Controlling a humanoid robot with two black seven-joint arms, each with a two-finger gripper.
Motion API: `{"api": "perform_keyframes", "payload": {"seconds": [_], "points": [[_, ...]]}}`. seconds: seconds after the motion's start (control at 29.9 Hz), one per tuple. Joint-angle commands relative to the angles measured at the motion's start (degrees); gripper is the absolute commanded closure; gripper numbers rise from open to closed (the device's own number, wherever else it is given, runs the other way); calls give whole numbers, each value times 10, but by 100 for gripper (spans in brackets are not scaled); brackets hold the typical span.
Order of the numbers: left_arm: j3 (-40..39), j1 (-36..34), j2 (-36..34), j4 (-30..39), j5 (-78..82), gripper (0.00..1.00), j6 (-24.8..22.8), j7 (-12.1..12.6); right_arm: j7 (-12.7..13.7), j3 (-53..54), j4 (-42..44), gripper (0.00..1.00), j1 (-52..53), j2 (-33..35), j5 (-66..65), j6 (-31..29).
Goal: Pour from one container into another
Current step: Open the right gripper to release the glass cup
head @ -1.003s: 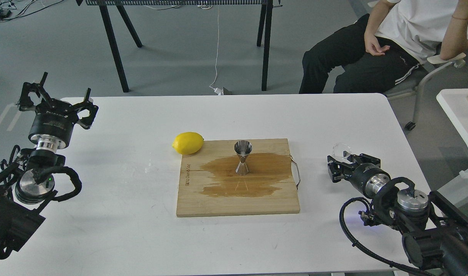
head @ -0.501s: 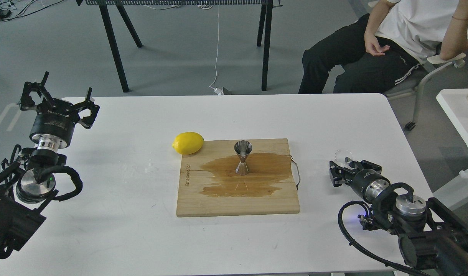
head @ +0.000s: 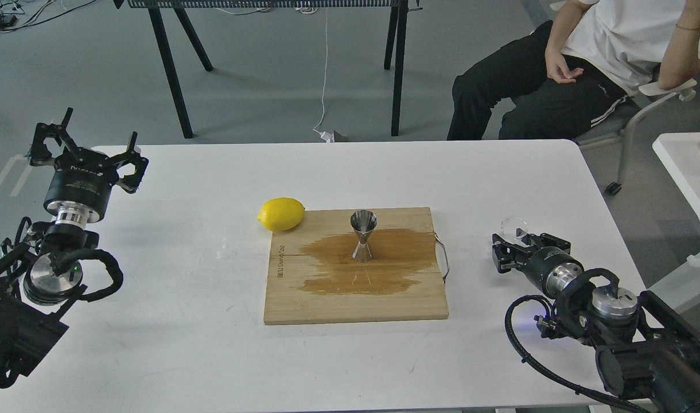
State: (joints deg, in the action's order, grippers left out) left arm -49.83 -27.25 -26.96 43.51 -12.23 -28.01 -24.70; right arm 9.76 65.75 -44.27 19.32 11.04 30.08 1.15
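The steel jigger (head: 363,235) stands upright in the middle of a wooden board (head: 327,304), inside a dark wet patch (head: 384,264). The small clear glass cup (head: 513,225) is at the right side of the table, held at the fingertips of my right gripper (head: 519,241), which is shut on it low over the table, right of the board. My left gripper (head: 86,143) is raised at the table's far left edge, open and holding nothing, far from both containers.
A yellow lemon (head: 281,213) lies on the white table (head: 212,355) touching the board's back left corner. A metal handle (head: 443,261) sticks out of the board's right edge. A seated person (head: 556,69) is behind the table at the right.
My right gripper with the glass cup dipped slightly toward the table, then came back up a little. The left arm, jigger and lemon stayed put.
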Motion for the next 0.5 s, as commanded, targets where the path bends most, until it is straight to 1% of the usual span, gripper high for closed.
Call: {"api": "perform_keyframes", "payload": {"seconds": [0.0, 0.17, 0.27, 0.3, 0.4, 0.43, 0.47], "points": [[0, -1, 0, 0, 0, 0, 0, 0, 0, 0, 1, 47, 0, 0, 0, 0], [0, 0, 0, 0, 0, 0, 0, 0, -1, 0, 1, 35, 0, 0, 0, -2], [0, 0, 0, 0, -1, 0, 0, 0, -2, 0, 1, 33, 0, 0, 0, -3], [0, 0, 0, 0, 0, 0, 0, 0, -2, -1, 1, 35, 0, 0, -1, -5], [0, -1, 0, 0, 0, 0, 0, 0, -2, -2, 1, 55, -2, 0, -2, -11], [0, -1, 0, 0, 0, 0, 0, 0, -2, -2, 1, 58, -1, 0, -2, -11], [0, 0, 0, 0, -1, 0, 0, 0, -2, -2, 1, 58, -2, 0, -2, -11]]}}
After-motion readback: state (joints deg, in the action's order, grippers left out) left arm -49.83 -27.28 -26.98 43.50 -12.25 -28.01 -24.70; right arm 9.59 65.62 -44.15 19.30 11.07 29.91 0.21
